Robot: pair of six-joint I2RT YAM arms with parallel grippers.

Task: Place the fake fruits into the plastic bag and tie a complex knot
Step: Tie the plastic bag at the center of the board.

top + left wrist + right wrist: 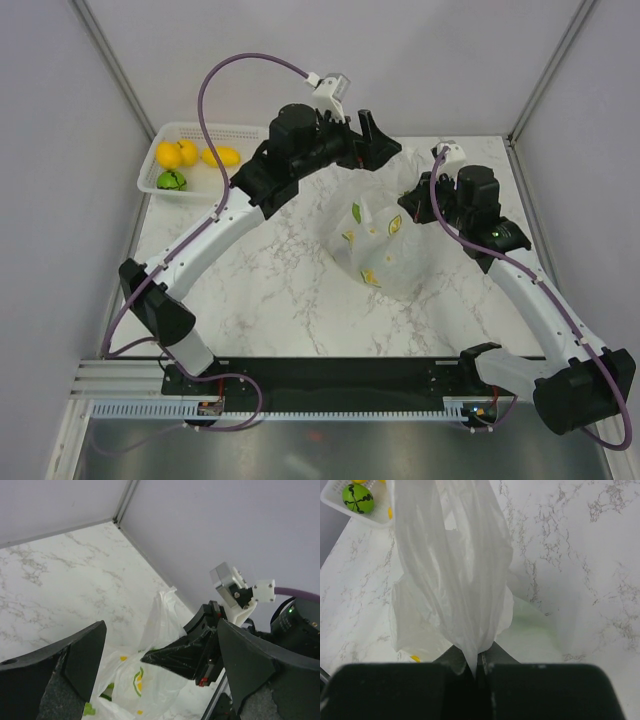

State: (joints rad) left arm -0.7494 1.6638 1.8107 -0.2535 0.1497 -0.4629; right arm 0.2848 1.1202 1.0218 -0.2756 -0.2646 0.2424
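Observation:
The plastic bag [385, 245] stands right of the table's middle, white with lemon prints. My right gripper [477, 662] is shut on a gathered handle of the bag [455, 580] and holds it up. My left gripper [160, 670] hangs open just above the bag [150, 685], its fingers [75, 665] higher than the right gripper's tips [165, 657], touching nothing. In the top view the left gripper [380, 148] is at the bag's far side and the right gripper [408, 188] at its top right. Several fake fruits, yellow [170, 153] and green [171, 180], lie in the basket. The knot is out of view.
The white perforated basket [200, 128] sits at the far left corner, also in the right wrist view [335, 502] with a green fruit [357, 497]. Grey walls close the table at the back and sides. Both arms arch over the marble tabletop [260, 270].

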